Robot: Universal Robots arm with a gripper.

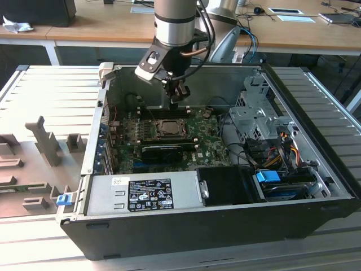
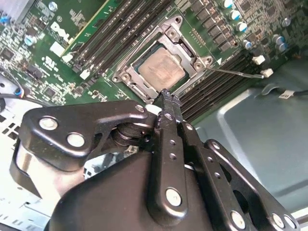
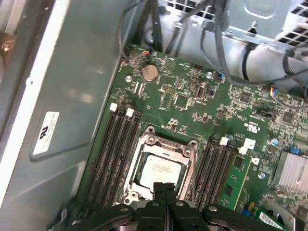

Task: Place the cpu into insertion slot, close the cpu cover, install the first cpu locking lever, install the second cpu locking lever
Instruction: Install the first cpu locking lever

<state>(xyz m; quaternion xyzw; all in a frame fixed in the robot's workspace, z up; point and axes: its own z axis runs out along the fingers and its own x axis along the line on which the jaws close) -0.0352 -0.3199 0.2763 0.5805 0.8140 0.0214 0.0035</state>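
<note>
Green motherboard [image 1: 204, 133] lies flat in the bottom of an open black computer case [image 1: 225, 228], which rests on a grey slatted metal table [image 1: 51, 90]. A silver power supply box [image 1: 141, 195] sits along the case's near wall in the exterior view.

The robot arm comes down from above into the case. Its black gripper [image 1: 179, 103] hangs over the middle of the board, close above the insertion slot [image 1: 168, 129]. In the first wrist view the two fingers [image 3: 171, 198] are pressed together with only a thin seam between them, and they grip nothing.

The cpu [image 3: 159, 171], a dull silver-grey square, sits inside the slot. The cpu cover [image 3: 168, 144], a silver metal frame, lies flat around the chip, so the chip's top shows through the frame's square opening. In both wrist views the closed fingertips point at the edge of the socket, just beside the chip. They seem to hover above it rather than touch, though the angle makes this hard to judge.

In the second wrist view a thin metal locking lever [image 2: 236, 72] runs from one corner of the socket out across the black memory slots [image 2: 211, 89]. Rows of long black memory slots flank the socket on two sides. A round silver coin battery [image 3: 150, 72] sits further along the board, well apart from the socket.
</note>
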